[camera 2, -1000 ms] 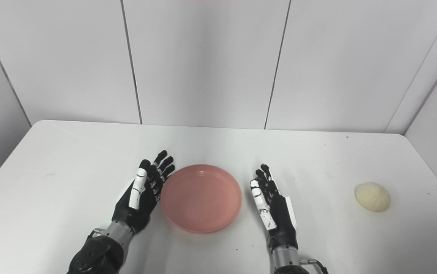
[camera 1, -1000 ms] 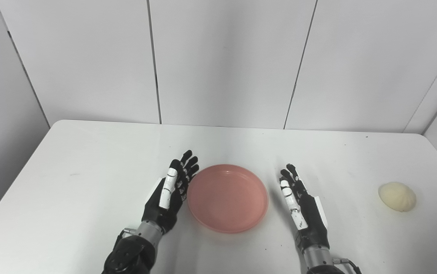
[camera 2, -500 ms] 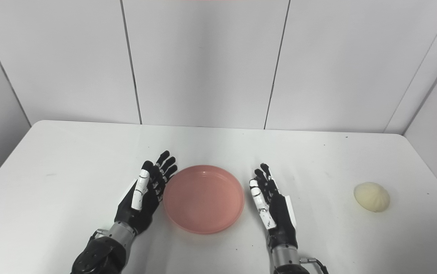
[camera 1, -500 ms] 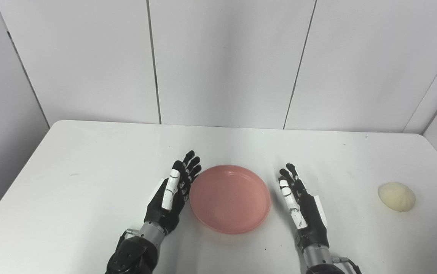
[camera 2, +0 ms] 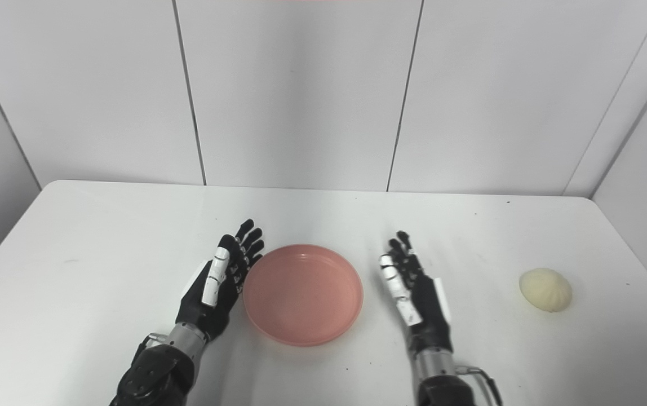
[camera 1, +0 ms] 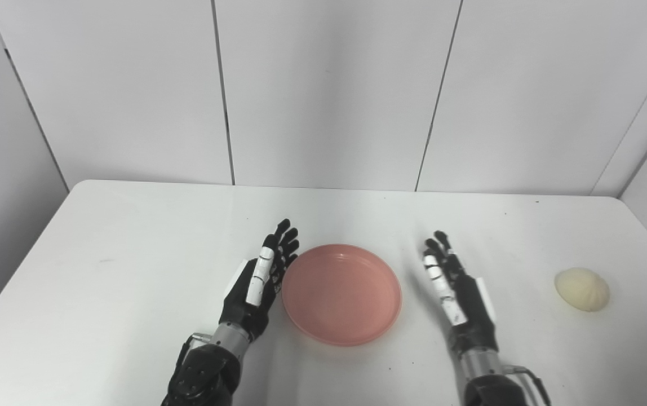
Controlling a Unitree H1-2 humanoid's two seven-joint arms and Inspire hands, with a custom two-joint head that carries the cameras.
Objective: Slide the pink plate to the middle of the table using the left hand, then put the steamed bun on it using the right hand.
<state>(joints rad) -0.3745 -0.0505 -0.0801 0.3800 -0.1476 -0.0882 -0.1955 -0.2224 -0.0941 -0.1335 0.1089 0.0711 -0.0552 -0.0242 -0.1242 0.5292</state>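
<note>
Pink plate between two flat, empty hands on a white table.
The left hand (camera 1: 260, 280), fingers extended and apart, sits against the pink plate (camera 1: 341, 293) at mid-table; the right hand (camera 1: 459, 293), likewise spread, stands just beside it; the steamed bun (camera 1: 581, 288) lies far right.

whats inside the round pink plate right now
Nothing: the round pink plate shows only its bare inner surface. The pale cream steamed bun lies apart on the white table. What is beneath the plate is covered.
</note>
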